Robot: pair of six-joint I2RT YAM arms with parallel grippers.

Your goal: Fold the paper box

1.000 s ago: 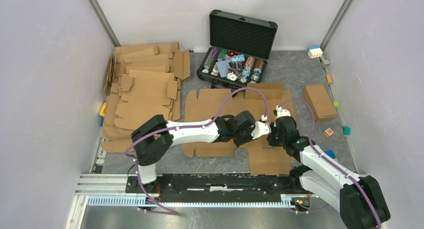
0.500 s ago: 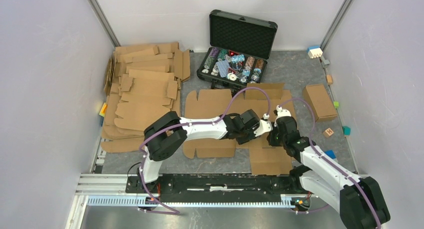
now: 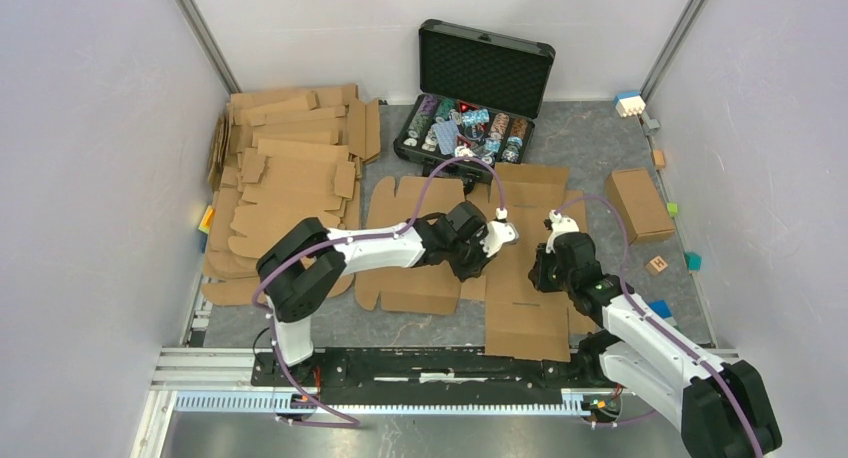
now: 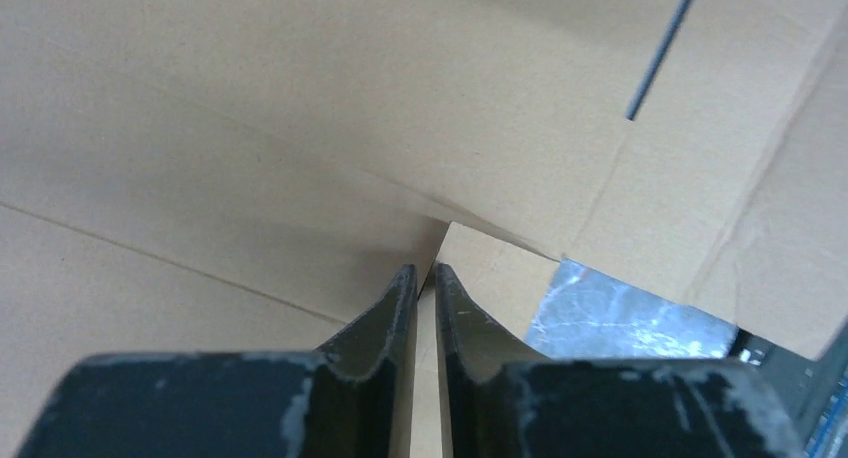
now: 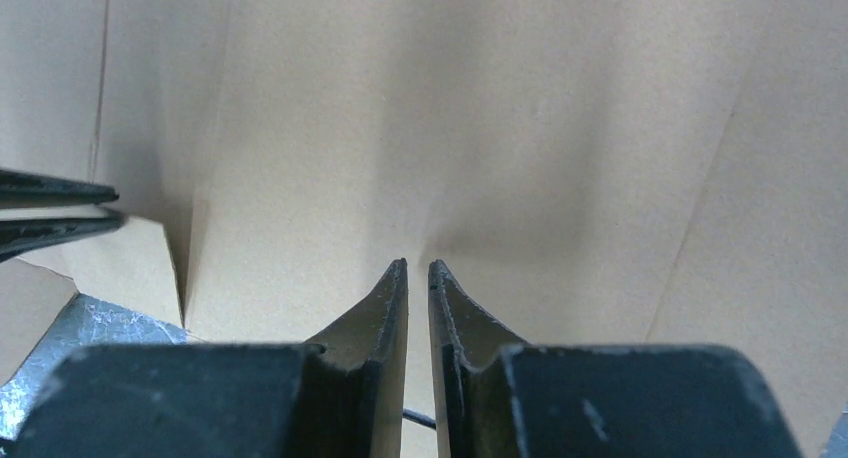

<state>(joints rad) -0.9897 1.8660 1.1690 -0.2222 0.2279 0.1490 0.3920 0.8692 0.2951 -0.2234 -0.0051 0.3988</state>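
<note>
**2 arms at the large brown corrugated cardboard die-cut sheet [image 3: 395, 208], mid-table, at 6 o'clock of the open black case [image 3: 485, 70].**
Left gripper [image 4: 426, 270] and right gripper [image 5: 418, 266] meet the sheet, jaws nearly together; whether they clamp it cannot be told.

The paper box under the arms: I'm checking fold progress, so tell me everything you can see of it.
The paper box is a plain brown corrugated die-cut sheet with creases and notched flaps, lying mostly flat and unfolded on the grey table, just nearer the arms than the open black case. One panel edge looks lifted in the left wrist view. The left pincer and right pincer are down at it with jaws almost closed; whether either pinches it is unclear.
</note>
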